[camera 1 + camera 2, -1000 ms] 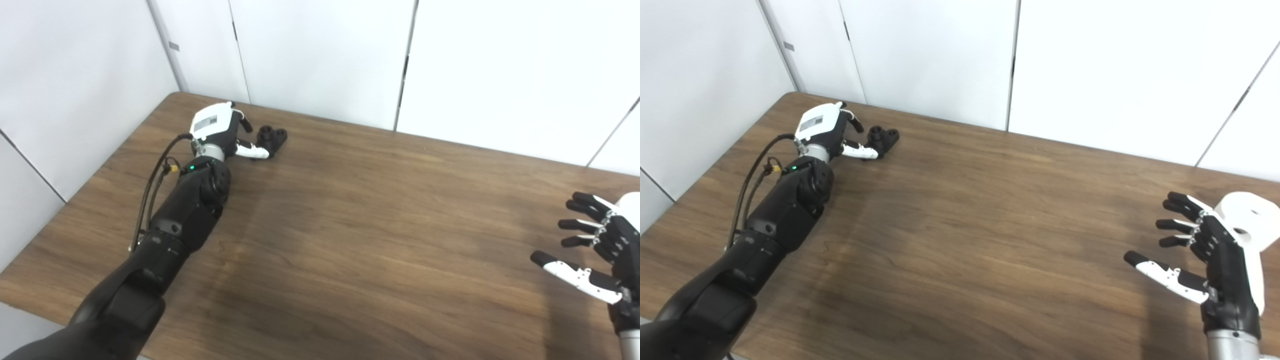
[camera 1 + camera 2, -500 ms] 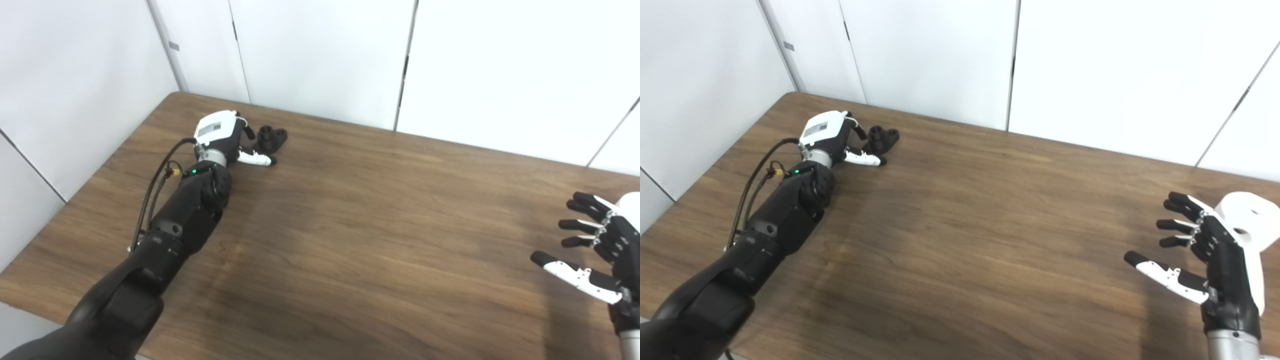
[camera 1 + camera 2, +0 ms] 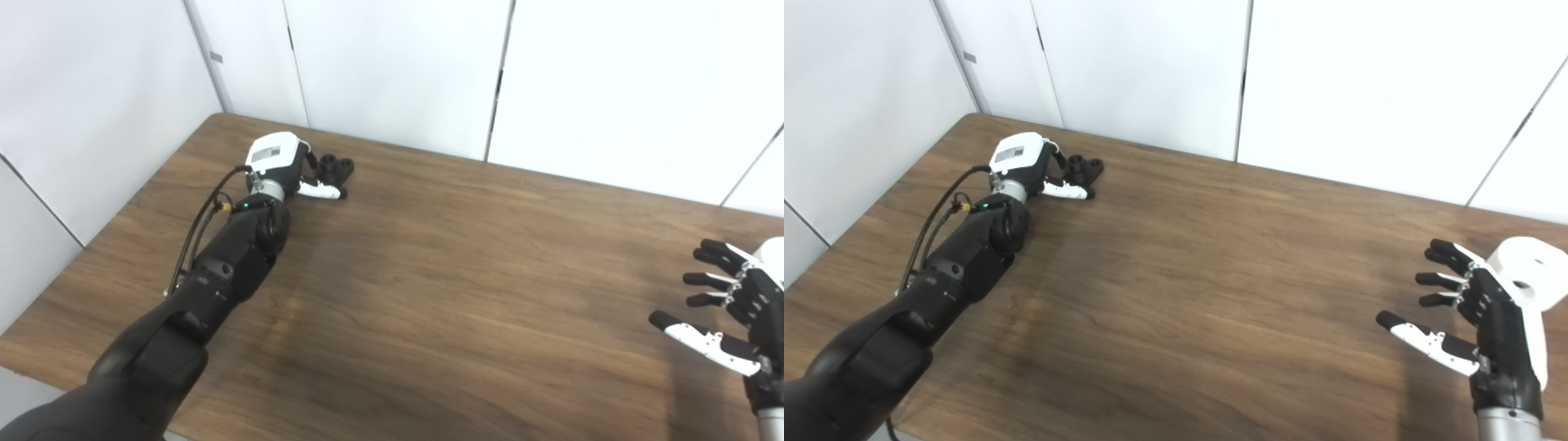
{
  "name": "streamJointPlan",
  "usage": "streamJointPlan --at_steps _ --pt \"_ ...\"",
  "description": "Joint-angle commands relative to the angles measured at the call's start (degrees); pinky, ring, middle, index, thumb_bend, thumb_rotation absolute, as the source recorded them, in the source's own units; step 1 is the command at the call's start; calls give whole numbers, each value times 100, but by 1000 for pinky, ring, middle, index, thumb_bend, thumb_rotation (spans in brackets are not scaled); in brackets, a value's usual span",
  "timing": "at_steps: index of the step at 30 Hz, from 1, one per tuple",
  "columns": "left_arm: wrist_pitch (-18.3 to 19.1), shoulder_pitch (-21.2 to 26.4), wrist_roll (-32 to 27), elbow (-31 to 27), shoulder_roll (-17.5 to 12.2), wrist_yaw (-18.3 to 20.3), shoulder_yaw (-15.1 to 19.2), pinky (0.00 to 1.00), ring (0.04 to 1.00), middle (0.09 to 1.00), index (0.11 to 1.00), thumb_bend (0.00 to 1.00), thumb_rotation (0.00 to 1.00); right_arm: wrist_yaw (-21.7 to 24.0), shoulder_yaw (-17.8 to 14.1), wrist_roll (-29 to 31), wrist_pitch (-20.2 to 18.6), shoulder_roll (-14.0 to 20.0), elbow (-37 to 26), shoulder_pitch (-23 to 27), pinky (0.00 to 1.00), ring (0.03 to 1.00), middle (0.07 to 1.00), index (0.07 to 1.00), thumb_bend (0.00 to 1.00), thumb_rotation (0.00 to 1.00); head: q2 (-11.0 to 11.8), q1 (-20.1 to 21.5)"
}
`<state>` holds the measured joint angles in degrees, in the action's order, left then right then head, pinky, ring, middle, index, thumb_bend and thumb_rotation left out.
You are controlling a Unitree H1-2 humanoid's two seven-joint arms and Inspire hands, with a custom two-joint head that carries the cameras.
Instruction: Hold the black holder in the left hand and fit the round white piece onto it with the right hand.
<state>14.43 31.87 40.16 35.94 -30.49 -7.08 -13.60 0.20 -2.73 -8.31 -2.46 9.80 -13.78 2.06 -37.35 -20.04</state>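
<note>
Right eye view: black holder [image 3: 1085, 169] just beyond left hand [image 3: 1029, 164].

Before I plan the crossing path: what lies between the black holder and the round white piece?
Bare table, then the right hand's fingers, lie between the black holder and the round white piece, shown in the right eye view.

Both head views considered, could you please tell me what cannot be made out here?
- Left hand grip on the black holder: its white back hides most fingers in both views.
- Round white piece: cut by the left eye view's right edge; the right hand overlaps it in the right eye view.
</note>
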Motion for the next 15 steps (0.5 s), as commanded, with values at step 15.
streamJointPlan --at_steps 15 --pt "-928 169 -618 94 67 -228 128 787 823 751 479 525 66 -72 -76 -56 120 17 -340 50 504 641 760 760 677 0 -66 18"
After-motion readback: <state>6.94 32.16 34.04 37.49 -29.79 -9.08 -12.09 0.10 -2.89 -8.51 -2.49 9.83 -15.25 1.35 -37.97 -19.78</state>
